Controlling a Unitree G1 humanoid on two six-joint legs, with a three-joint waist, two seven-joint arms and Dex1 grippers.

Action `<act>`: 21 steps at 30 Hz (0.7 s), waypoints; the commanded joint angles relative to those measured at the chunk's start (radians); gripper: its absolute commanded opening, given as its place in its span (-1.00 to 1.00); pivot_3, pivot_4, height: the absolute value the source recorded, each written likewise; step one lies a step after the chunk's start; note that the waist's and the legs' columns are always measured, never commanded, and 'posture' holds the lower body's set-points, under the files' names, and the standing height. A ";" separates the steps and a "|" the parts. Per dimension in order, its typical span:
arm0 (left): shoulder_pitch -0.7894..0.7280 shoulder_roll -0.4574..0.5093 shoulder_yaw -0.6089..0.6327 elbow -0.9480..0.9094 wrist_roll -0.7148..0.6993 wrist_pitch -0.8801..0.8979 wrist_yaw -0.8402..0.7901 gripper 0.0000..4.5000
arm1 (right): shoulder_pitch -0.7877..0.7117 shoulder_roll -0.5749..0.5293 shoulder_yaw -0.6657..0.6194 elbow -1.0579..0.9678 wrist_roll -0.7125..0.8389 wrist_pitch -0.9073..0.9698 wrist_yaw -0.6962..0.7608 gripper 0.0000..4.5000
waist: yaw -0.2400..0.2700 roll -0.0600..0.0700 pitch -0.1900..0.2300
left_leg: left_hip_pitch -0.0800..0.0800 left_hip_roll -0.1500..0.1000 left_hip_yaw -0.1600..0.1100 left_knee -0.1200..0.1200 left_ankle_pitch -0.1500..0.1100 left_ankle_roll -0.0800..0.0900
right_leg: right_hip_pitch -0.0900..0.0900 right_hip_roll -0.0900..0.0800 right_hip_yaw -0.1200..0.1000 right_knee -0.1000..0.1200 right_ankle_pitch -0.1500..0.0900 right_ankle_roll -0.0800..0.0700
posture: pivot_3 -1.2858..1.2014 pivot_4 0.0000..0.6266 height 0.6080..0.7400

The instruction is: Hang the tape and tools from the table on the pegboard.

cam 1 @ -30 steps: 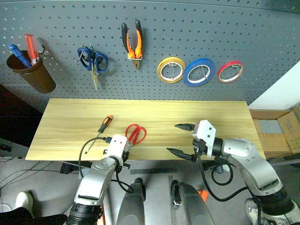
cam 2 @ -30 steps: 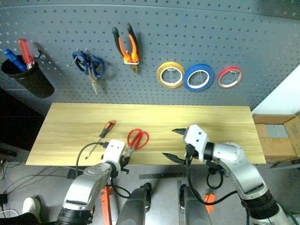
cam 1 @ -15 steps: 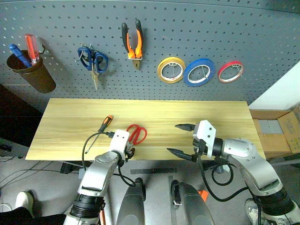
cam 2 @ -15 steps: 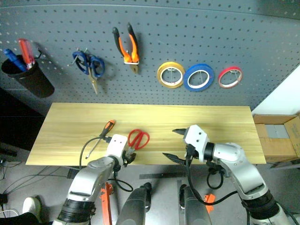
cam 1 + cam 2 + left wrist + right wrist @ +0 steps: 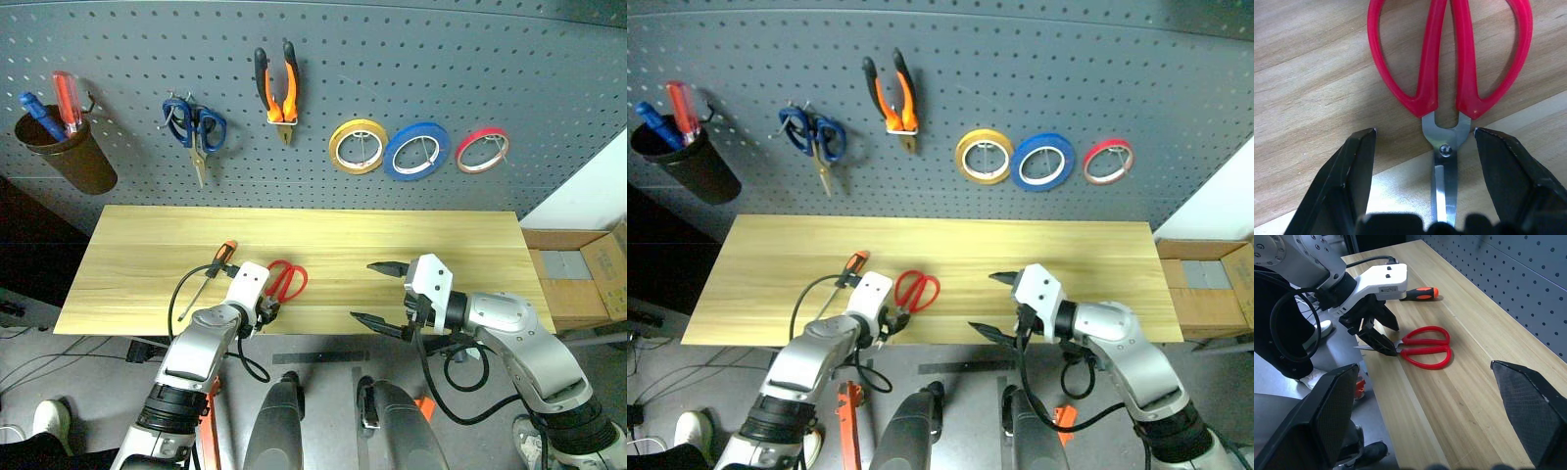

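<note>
Red-handled scissors (image 5: pixel 285 279) lie flat near the front edge of the wooden table (image 5: pixel 441 245), handles toward the pegboard (image 5: pixel 411 59). My left gripper (image 5: pixel 266 311) is open, its two black fingers (image 5: pixel 1356 166) either side of the blades just behind the pivot (image 5: pixel 1449 63), not closed on them. A thin orange-and-black screwdriver (image 5: pixel 219 258) lies just left of it. My right gripper (image 5: pixel 362 291) stands open and empty over the table's front edge, right of the scissors. The blue tape (image 5: pixel 416 150) and the orange-and-black pliers (image 5: pixel 276 91) hang on the pegboard.
Blue-handled scissors (image 5: pixel 195 125), a yellow roll (image 5: pixel 356 145) and a small red roll (image 5: pixel 481 150) also hang on the board. A brown cup (image 5: pixel 69 147) at its left holds screwdrivers. A cardboard box (image 5: pixel 578 274) sits beyond the table's right end.
My left gripper has moved forward over the table edge to the scissors and opened wider, so its fingers now flank the blades. The right arm has stayed still.
</note>
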 commanded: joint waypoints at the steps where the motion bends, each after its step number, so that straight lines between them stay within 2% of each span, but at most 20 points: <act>1: 0.030 -0.007 -0.002 -0.017 -0.009 0.019 -0.005 0.23 | 0.001 -0.006 -0.020 -0.045 0.010 -0.013 -0.002 1.00 | 0.000 0.000 0.000 | 0.000 0.000 0.000 0.000 0.000 0.000 | 0.000 0.000 0.000 0.000 0.000 0.000 | 0.05 0.15 1.00; 8: 0.037 -0.011 0.003 -0.025 -0.011 0.026 0.001 -0.87 | -0.005 -0.006 -0.020 -0.038 0.009 -0.020 0.003 1.00 | 0.000 0.000 0.000 | 0.000 0.000 0.000 0.000 0.000 0.000 | 0.000 0.000 0.000 0.000 0.000 0.000 | 0.05 0.15 1.00; 21: 0.062 -0.046 0.052 -0.064 -0.016 -0.018 0.050 -0.90 | -0.012 -0.006 -0.021 -0.019 0.001 -0.045 0.010 1.00 | 0.000 0.000 0.000 | 0.000 0.000 0.000 0.000 0.000 0.000 | 0.000 0.000 0.000 0.000 0.000 0.000 | 0.06 0.07 1.00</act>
